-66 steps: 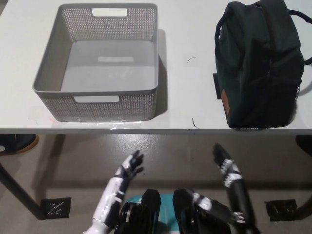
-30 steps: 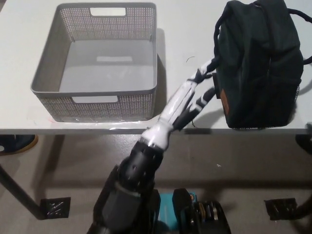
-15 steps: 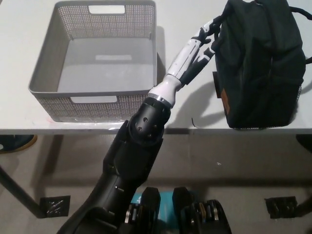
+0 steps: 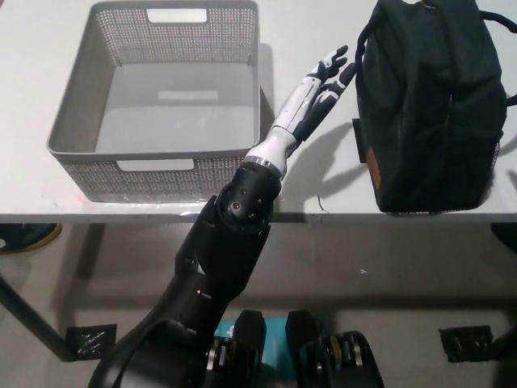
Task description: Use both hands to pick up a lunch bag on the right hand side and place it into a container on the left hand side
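The dark navy soft fabric lunch bag (image 4: 426,105) stands on the right of the white table (image 4: 311,162). It looks soft-sided, light and likely to sag, so I judge a squeeze on its two opposite side panels is the safest hold. My white left hand (image 4: 321,81) hovers with fingers spread, holding nothing, just beside the bag's left face. Half a second ago it touched the bag's strap; now it sits slightly back. My right hand is out of view. The grey perforated plastic basket (image 4: 161,166) waits on the left.

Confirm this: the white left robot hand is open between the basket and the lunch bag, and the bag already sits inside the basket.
Wrong on one point: the head view shows the lunch bag on the table, right of the basket. The left robot hand is open between them.
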